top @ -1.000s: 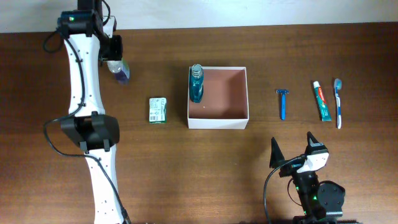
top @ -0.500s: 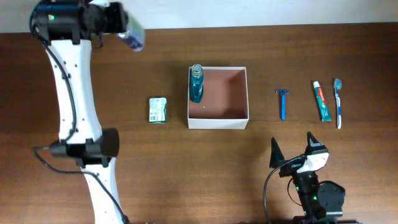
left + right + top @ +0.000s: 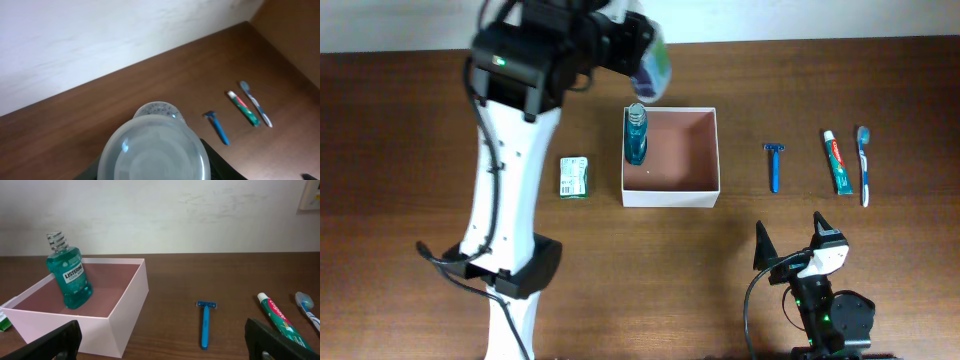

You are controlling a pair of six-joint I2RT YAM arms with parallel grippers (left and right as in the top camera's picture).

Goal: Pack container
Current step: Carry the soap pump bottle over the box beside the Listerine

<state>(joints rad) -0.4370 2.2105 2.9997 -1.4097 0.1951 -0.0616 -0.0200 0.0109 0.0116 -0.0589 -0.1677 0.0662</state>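
- The container point(image 3: 670, 197), a square shallow box with thin white walls and a matte reddish-brown floor, sits on the dark wood-grain worktop point(image 3: 880, 300).
- Inside it, against the left wall, a teal mouthwash bottle point(image 3: 636, 135) with a ribbed clear cap stands upright.
- The left end effector point(image 3: 635, 45) hangs above the container's far-left corner, clamped on a small translucent bottle point(image 3: 652, 68) with a round base.
- Left of the container lies a flat green box point(image 3: 575, 176).
- To its right lie a blue razor point(image 3: 774, 166), a toothpaste tube point(image 3: 836, 162) and a toothbrush point(image 3: 863, 165).
- The right end effector point(image 3: 789, 226), near-right of the container, has its fingers spread wide and holds nothing.
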